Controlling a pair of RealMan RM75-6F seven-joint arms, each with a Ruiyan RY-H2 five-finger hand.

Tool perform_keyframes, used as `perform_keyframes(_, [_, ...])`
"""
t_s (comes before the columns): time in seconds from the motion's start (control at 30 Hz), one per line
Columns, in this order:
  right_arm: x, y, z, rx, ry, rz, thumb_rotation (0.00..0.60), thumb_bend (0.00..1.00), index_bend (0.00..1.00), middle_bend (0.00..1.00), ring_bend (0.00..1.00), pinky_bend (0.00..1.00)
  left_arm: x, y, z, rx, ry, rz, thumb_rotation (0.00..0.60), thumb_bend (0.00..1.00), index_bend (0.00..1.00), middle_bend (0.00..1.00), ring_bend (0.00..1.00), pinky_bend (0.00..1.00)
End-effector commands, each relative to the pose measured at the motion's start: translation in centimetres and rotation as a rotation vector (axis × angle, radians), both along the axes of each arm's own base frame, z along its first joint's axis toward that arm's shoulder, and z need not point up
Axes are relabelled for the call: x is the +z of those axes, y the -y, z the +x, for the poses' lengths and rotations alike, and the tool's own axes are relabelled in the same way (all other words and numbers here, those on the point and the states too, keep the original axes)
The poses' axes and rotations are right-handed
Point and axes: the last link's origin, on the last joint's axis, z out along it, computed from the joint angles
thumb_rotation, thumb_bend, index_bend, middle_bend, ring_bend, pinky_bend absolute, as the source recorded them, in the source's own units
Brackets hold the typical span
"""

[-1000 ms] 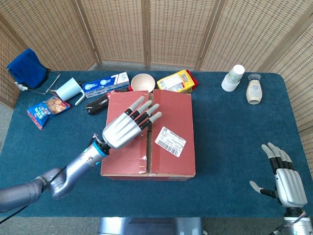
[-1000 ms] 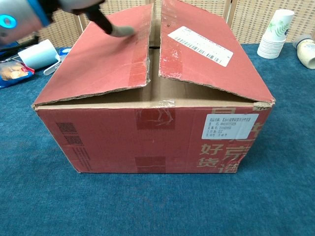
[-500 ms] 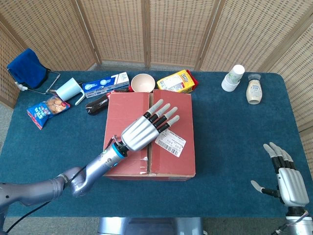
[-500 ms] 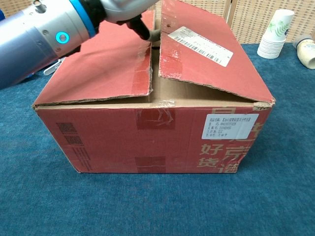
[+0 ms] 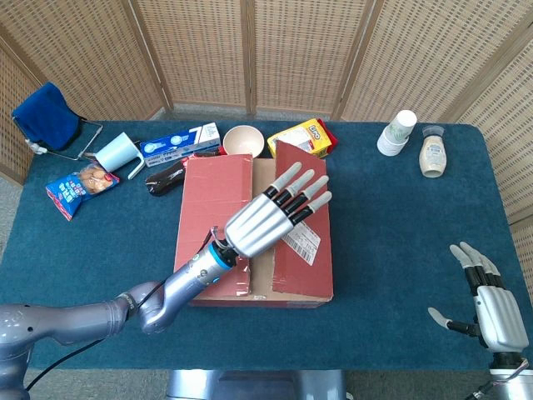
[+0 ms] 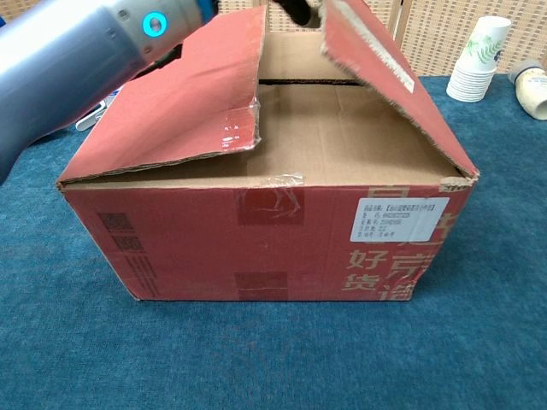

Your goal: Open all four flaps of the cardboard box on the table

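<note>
The red cardboard box (image 5: 196, 250) sits mid-table. My left hand (image 5: 266, 221) reaches over it with its fingers straight and spread, their tips out over the right top flap (image 5: 291, 275), past its inner edge, which is tilted upward. The left top flap (image 5: 208, 200) lies nearly flat, slightly raised. In the chest view the right flap (image 6: 402, 94) stands lifted, the left flap (image 6: 179, 102) slopes low, and a brown inner flap (image 6: 342, 128) shows between them; my left arm (image 6: 77, 43) crosses the top left. My right hand (image 5: 487, 304) rests apart at the near right, fingers spread, holding nothing.
Behind the box lie a bowl (image 5: 243, 140), a yellow packet (image 5: 301, 137), a blue-white carton (image 5: 179, 143) and a dark object (image 5: 164, 177). A cup (image 5: 117, 152), snack bag (image 5: 79, 187) and blue cloth (image 5: 46, 117) are far left. Paper cups (image 5: 396, 132) and a bottle (image 5: 431, 154) stand far right.
My left hand has slid rightward across the box top, from the left flap to the seam, and has pushed the right flap up, uncovering the inner flap. The right hand is almost still.
</note>
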Motion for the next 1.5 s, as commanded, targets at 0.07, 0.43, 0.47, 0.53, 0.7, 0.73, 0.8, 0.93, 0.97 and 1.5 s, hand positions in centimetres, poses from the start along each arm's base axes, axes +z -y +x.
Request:
perform_keyframes(0.07, [0.1,0.1,-0.1,-0.001,0.008,0.002,0.6,0.16,0.05,0.0,0.0,0.0,0.0,0.0,2.3,-0.018,0.014,-0.004,0.6,0.13,0.0,0.0,0.0,0.02])
perform_keyframes(0.43, [0.3,0.2,-0.3,-0.008,0.025,0.005,0.6,0.16,0.05,0.0,0.0,0.0,-0.3,-0.5,5.7,-0.052,0.012,-0.006,0.6,0.13,0.0,0.0,0.0,0.02])
perform_keyframes(0.47, [0.3,0.2,-0.3,-0.009,0.025,0.006,0.6,0.16,0.05,0.0,0.0,0.0,-0.3,-0.6,5.8,-0.052,0.012,-0.008,0.6,0.13,0.0,0.0,0.0,0.02])
perform_keyframes(0.53, [0.3,0.2,-0.4,-0.012,0.029,0.006,0.6,0.16,0.05,0.0,0.0,0.0,-0.7,-0.7,6.6,-0.056,0.008,-0.01,0.6,0.13,0.0,0.0,0.0,0.02])
perform_keyframes(0.7, [0.3,0.2,-0.5,-0.015,0.026,0.009,0.6,0.16,0.05,0.0,0.0,0.0,-2.5,-1.5,8.7,-0.026,0.021,-0.038,0.6,0.13,0.0,0.0,0.0,0.03])
perform_keyframes(0.73, [0.3,0.2,-0.5,-0.015,0.025,0.009,0.6,0.16,0.05,0.0,0.0,0.0,-2.7,-1.5,8.8,-0.024,0.023,-0.038,0.6,0.13,0.0,0.0,0.0,0.03])
perform_keyframes(0.8, [0.2,0.2,-0.5,-0.016,0.024,0.009,0.6,0.16,0.05,0.0,0.0,0.0,-3.0,-1.7,9.2,-0.02,0.025,-0.036,0.6,0.13,0.0,0.0,0.0,0.03])
perform_keyframes(0.93, [0.2,0.2,-0.5,-0.016,0.022,0.013,0.6,0.16,0.05,0.0,0.0,0.0,-3.5,-1.8,9.9,-0.001,0.055,-0.054,0.6,0.13,0.0,0.0,0.0,0.03])
perform_keyframes(0.97, [0.1,0.2,-0.5,-0.017,0.022,0.013,0.6,0.16,0.05,0.0,0.0,0.0,-3.6,-1.8,10.0,0.0,0.064,-0.057,0.6,0.13,0.0,0.0,0.0,0.03])
perform_keyframes(1.5, [0.1,0.3,-0.5,-0.016,0.025,0.021,0.6,0.16,0.05,0.0,0.0,0.0,-2.9,-1.3,11.3,-0.033,0.162,-0.057,0.6,0.13,0.0,0.0,0.0,0.04])
